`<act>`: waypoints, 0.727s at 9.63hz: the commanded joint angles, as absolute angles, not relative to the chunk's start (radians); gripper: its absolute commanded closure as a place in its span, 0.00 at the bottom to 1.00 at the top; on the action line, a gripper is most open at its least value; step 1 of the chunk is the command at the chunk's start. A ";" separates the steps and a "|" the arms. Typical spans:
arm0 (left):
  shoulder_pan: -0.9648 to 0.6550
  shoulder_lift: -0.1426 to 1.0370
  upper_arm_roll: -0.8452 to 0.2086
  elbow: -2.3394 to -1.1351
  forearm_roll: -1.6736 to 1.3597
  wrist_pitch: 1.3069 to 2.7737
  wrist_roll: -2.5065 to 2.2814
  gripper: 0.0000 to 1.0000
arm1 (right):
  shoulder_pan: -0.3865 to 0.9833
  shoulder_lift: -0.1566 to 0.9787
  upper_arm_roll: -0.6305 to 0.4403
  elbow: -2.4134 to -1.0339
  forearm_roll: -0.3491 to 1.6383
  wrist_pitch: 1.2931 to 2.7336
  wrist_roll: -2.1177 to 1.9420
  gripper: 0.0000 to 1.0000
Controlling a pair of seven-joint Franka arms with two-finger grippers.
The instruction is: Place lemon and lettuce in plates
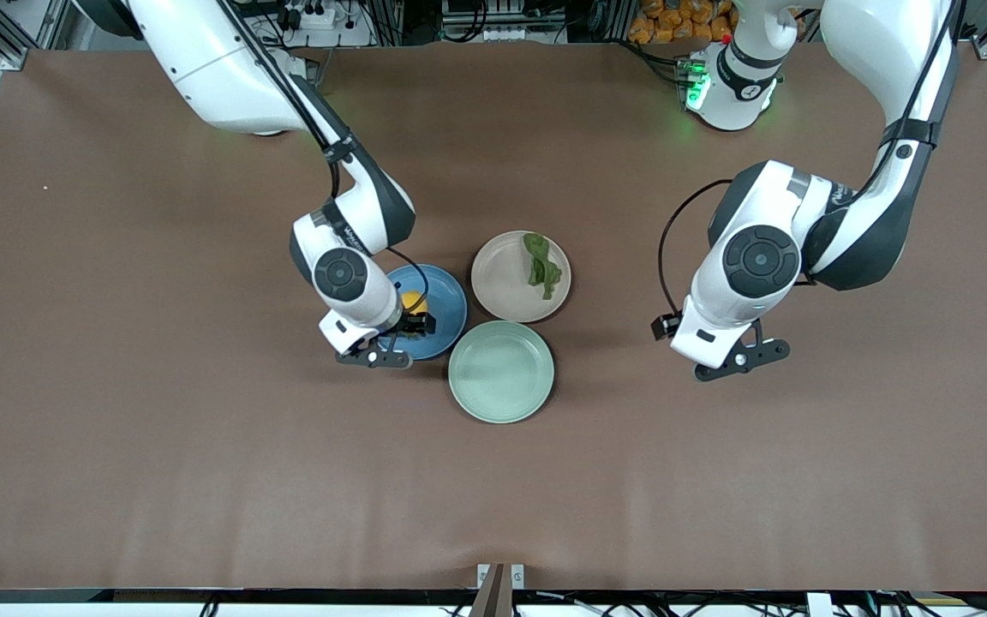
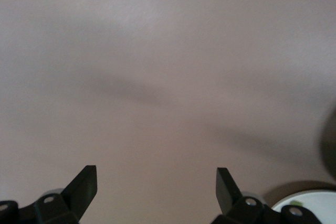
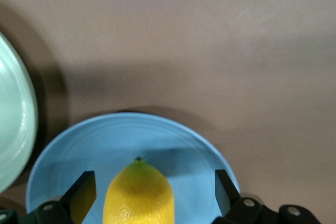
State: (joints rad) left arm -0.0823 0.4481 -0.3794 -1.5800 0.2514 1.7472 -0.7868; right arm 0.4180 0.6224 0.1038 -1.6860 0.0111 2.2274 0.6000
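Observation:
The yellow lemon (image 1: 413, 301) lies in the blue plate (image 1: 449, 296). My right gripper (image 1: 412, 319) is open just over that plate. In the right wrist view the lemon (image 3: 139, 195) sits between the spread fingers (image 3: 84, 192) with a gap on each side, on the blue plate (image 3: 105, 140). The dark green lettuce (image 1: 542, 266) lies in the beige-pink plate (image 1: 500, 283), beside the blue one. My left gripper (image 1: 716, 341) hangs open and empty over bare table toward the left arm's end; the left wrist view shows its gripper (image 2: 156, 184) over brown mat.
A pale mint-green plate (image 1: 500, 371) holds nothing and touches both other plates, nearer to the front camera; its rim shows in the right wrist view (image 3: 13, 129). A pale plate rim (image 2: 310, 208) shows at the edge of the left wrist view. The brown mat (image 1: 202, 446) covers the table.

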 commanded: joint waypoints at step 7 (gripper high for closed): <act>-0.080 0.099 -0.184 -1.951 0.002 1.813 -0.471 0.00 | 0.233 0.604 0.112 -1.474 -0.012 1.962 0.293 0.00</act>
State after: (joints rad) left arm -0.0922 0.1742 -0.1885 -1.8472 0.0405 1.7523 -0.5255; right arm 0.2513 0.6158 0.1012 -1.4810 0.0093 1.9837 0.3273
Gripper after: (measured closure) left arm 0.000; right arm 0.000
